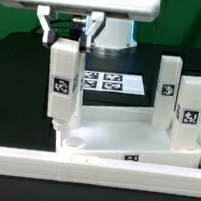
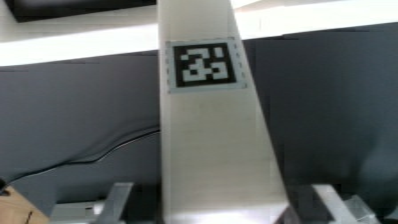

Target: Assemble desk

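My pincer (image 1: pixel 67 41) pinches a white leg (image 1: pixel 60 79) upright over the desk top's (image 1: pixel 134 142) empty corner socket (image 1: pixel 73 142).

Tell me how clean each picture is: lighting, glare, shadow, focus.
Exterior view: bright even light; the white desk top and front rail nearly wash out, the standing legs cast no visible shadow on the black table, and tags read only coarsely. Wrist view: the held leg fills the middle of the frame, its tag slightly soft; the claw fingers sit dim at the edge.
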Robot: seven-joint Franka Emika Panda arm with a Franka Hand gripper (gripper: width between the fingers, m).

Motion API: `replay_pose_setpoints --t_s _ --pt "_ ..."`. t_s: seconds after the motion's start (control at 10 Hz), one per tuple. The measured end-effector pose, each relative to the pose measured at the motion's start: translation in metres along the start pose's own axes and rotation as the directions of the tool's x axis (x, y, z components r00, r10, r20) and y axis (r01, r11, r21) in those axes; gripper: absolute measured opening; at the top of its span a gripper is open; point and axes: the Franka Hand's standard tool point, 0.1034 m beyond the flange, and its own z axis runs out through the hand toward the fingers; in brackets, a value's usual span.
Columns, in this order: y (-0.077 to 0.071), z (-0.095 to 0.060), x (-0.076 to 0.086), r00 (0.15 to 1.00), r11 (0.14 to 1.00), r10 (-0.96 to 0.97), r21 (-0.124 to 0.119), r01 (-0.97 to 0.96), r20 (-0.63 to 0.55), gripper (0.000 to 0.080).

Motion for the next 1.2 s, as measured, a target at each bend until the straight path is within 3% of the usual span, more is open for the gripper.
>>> replay_pose_setpoints --t_s 0.3,1.2 --pt "-0.027 0.008 -0.004 1.000 1.000 -0.021 0.019 0.022 -0.014 0.0291" --pt "-0.010 0.011 -0.006 1.000 1.000 -0.013 0.006 0.013 -0.008 0.0291"
